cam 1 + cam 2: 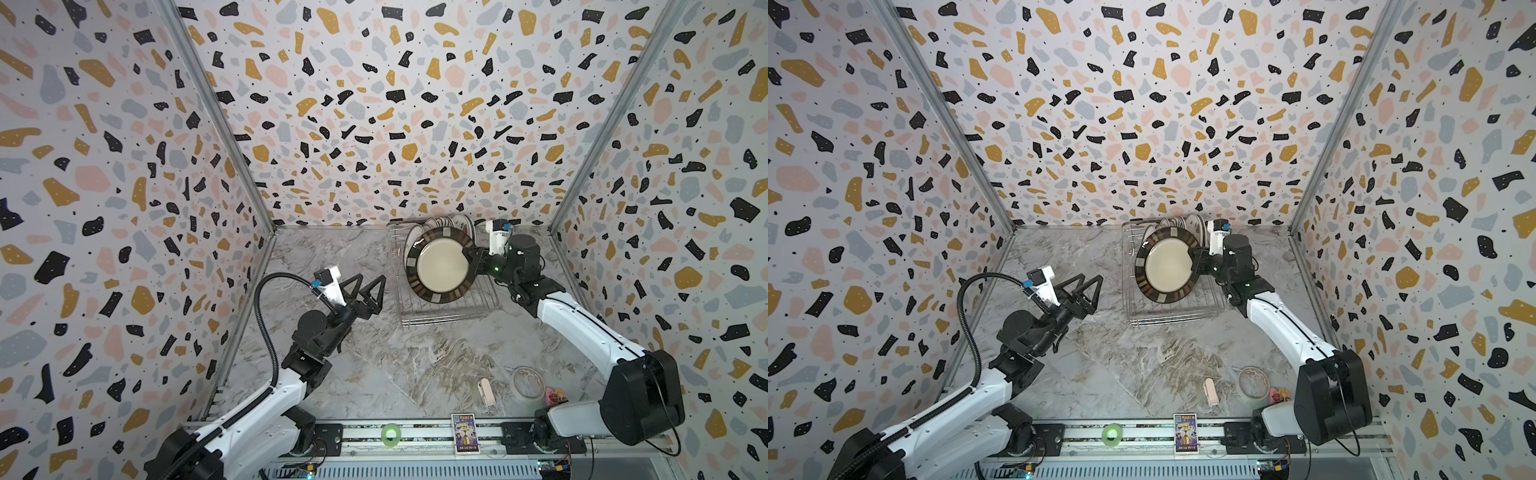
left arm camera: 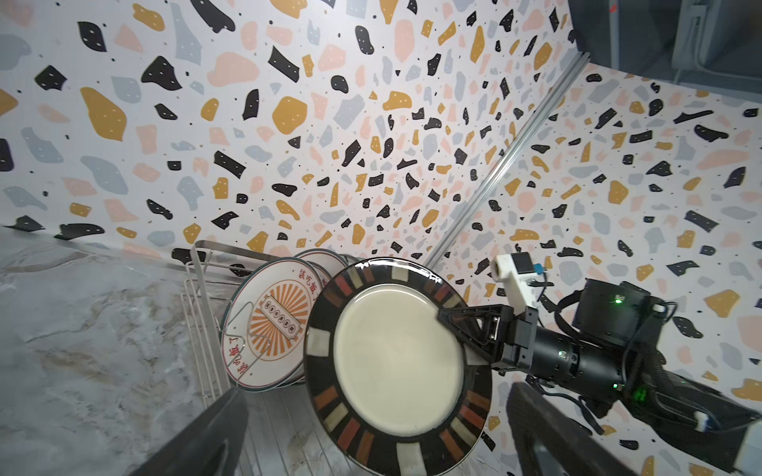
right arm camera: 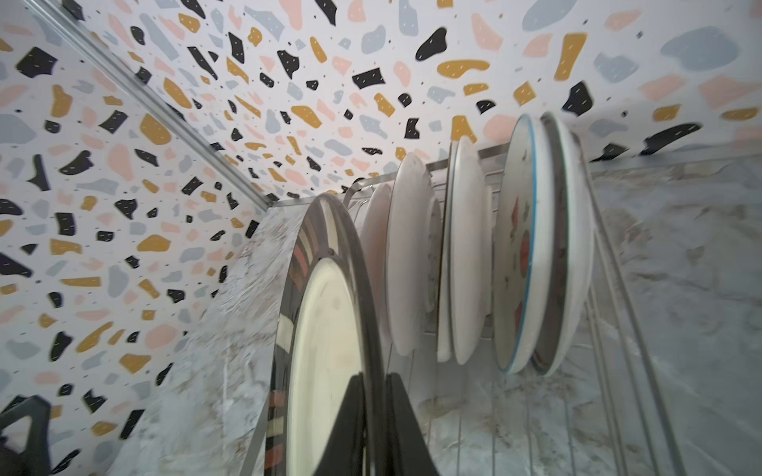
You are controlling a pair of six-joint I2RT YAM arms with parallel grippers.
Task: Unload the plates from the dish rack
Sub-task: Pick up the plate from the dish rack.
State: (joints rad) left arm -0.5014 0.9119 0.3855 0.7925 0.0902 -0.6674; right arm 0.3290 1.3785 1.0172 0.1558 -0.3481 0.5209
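- Right gripper [image 1: 469,259] pressed together on the rim of a round cream ceramic plate with a dark rim of brown and red blocks [image 1: 442,264]; one finger lies on the plate's face, the other goes behind it.
- This dark-rimmed plate hangs tilted over the near half of the silver wire dish rack [image 1: 451,316], face turned toward the left arm; whether its lower edge is clear of the wires I cannot tell.
- Dish rack stands at the worktop's far edge, right of its middle.
- Left gripper [image 1: 371,279] spread wide, holding nothing; near the rack's left side but apart from it; on the move.
- Remaining in the rack, upright at its far end: a white round plate with orange sunburst and red lettering [image 2: 268,325]; plain-backed white plates [image 3: 412,255]; a blue-edged plate with red print [image 3: 519,247]; at least four by my count.
- Grey marbled worktop [image 1: 374,374]: in both top views no plate is seen lying on it.
- Judgement: early; one plate in hand and not yet set down; every other plate has yet to come out.
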